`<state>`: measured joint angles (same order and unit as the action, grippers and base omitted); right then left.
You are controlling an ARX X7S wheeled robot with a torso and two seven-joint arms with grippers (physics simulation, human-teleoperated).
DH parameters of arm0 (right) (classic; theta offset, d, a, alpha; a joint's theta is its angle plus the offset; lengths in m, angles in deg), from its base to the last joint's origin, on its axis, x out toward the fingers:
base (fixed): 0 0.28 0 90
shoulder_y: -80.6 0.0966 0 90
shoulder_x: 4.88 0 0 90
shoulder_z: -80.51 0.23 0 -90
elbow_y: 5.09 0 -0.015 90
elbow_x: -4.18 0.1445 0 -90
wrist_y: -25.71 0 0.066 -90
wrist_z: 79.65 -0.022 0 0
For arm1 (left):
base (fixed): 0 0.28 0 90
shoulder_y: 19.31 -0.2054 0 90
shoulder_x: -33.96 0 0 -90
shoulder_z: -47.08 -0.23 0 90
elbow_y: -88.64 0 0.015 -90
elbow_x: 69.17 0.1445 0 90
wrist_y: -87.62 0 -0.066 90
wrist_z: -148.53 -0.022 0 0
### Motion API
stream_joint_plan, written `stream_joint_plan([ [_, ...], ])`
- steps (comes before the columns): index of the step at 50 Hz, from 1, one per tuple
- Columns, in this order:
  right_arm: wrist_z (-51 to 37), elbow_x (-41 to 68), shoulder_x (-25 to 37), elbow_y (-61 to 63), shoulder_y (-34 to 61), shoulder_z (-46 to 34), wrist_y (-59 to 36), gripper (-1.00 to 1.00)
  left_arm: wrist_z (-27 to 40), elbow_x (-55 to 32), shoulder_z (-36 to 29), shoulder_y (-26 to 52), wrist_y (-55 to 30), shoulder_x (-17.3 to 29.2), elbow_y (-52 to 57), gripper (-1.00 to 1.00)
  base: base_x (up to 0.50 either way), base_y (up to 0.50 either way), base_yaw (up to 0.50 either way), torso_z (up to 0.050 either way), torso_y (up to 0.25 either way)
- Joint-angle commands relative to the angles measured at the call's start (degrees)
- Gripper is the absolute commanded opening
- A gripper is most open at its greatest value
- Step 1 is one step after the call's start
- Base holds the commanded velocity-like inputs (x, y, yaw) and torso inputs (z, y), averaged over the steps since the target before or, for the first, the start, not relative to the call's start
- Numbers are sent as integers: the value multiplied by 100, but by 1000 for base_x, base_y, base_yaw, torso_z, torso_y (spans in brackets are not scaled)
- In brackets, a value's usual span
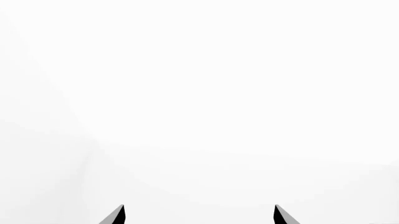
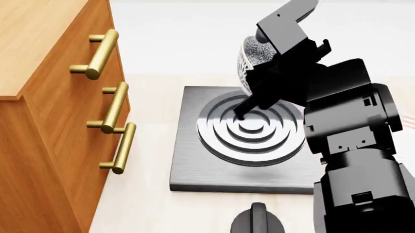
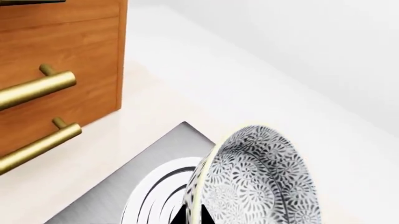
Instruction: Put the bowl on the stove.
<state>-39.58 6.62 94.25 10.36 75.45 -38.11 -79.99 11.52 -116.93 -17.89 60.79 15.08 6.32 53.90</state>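
your right gripper (image 2: 250,99) grips the bowl (image 2: 254,60) by its rim, tilted steeply on edge above the stove (image 2: 194,167). if you release now, it may roll off the burner. the right wrist view shows the fingertip on the rim; the head view hides it. the left gripper (image 1: 199,215) is spread apart, holding nothing.

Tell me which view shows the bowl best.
The right wrist view: the bowl fills it close up, tilted on edge, pattern clear. The head view shows only part of it behind the right hand. The left wrist view shows none.
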Motion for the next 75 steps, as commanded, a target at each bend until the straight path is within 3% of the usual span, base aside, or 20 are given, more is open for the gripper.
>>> stream_joint_plan([
  [1, -26, -225, -259, -44, 8, 409, -51, -100, 32, 179, 92, 41, 88, -106, -54, 100, 0, 0, 0, 0, 0],
  [18, -102, -236, -284, -44, -2, 608, -156, -100, 238, 304, 291, -83, -263, -52, -28, 100, 0, 0, 0, 0, -5],
  [75, -370, -235, -378, -44, -141, 767, -328, -100, 241, 334, 174, 15, -302, -62, -38, 100, 0, 0, 0, 0, -60],
])
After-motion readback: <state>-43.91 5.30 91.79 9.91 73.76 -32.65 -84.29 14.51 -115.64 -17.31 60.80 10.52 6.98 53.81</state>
